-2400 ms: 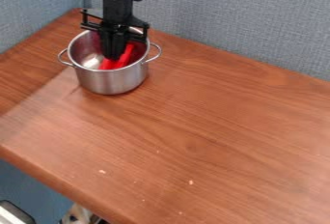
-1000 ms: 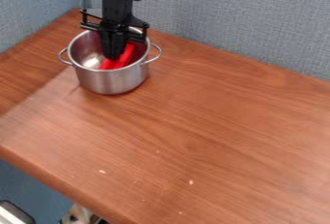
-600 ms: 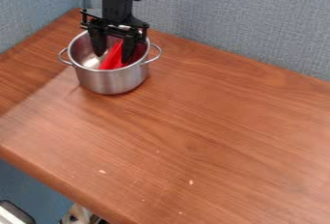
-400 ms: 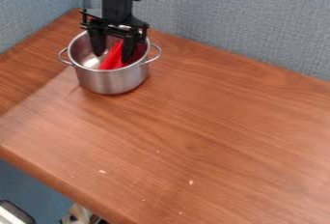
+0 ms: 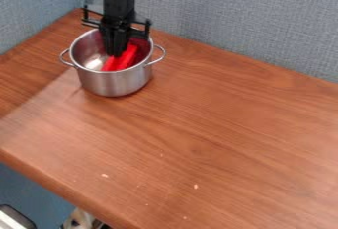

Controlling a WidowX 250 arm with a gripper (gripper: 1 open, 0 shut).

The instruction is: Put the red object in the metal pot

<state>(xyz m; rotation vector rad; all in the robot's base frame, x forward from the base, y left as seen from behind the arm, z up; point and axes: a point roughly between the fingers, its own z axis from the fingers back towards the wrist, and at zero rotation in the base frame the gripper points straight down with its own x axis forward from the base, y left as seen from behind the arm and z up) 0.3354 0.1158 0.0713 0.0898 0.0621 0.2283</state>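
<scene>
The metal pot (image 5: 93, 72) stands near the table's back left corner, round and shiny, with small side handles. Inside it lies the red object (image 5: 126, 61), leaning against the right inner wall with only part of it showing. My gripper (image 5: 117, 45) hangs straight down over the pot's mouth, its dark fingers drawn close together at the red object. Red shows at the fingertips, and the tips reach below the pot's rim in this view.
The wooden table (image 5: 199, 134) spreads wide to the right and front of the pot. A grey-blue wall (image 5: 251, 16) runs close behind the pot and the arm. The table's left and front edges drop off to the floor.
The fingers stood spread wide around the red object a moment ago. They have since drawn together and the gripper has lifted slightly, while the red object stays in the pot.
</scene>
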